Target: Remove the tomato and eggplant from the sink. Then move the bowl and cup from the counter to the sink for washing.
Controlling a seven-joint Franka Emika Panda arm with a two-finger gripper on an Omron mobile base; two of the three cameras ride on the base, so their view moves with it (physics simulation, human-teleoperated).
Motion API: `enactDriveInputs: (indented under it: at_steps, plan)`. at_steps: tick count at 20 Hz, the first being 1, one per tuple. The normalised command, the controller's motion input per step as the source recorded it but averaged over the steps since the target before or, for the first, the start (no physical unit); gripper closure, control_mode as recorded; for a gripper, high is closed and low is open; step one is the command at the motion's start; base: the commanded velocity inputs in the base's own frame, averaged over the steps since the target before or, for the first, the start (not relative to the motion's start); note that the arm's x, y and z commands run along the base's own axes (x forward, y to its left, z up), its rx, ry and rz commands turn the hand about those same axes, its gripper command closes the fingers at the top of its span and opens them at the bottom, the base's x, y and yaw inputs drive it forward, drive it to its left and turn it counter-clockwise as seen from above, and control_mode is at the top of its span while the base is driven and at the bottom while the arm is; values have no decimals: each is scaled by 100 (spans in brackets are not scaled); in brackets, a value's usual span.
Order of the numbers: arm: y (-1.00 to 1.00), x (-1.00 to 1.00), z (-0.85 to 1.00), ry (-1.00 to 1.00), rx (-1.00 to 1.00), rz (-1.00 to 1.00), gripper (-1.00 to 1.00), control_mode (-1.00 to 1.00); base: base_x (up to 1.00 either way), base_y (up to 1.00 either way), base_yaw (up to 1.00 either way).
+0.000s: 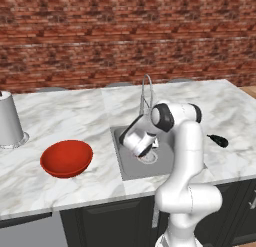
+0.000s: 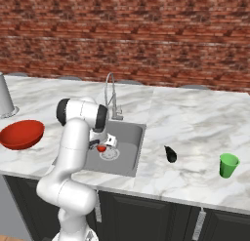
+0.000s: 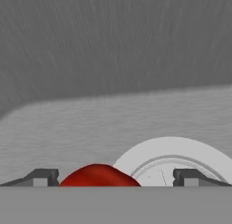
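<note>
The tomato lies on the floor of the sink beside the round drain. My gripper is down in the basin, open, with the tomato between its two fingertips, nearer the left one. The eggplant lies on the counter right of the sink. A red bowl sits on the counter to the left. The green cup stands at the far right near the front edge.
A thin curved faucet rises behind the basin, close to my arm. A grey upside-down pot-like container stands at the far left. A brick wall backs the counter.
</note>
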Motion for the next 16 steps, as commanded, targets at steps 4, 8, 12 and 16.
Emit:
enactDriveInputs:
  at_steps: [4, 8, 12, 16]
  plan:
    - [1, -4, 0, 0, 1, -12, -100, -100, 0, 0, 0]
    - [0, 0, 6, 0, 2, -9, -100, -100, 0, 0, 0]
    - [0, 0, 11, 0, 2, -8, -100, -100, 0, 0, 0]
    - [0, -2, 10, 0, 3, -9, -100, -100, 0, 0, 0]
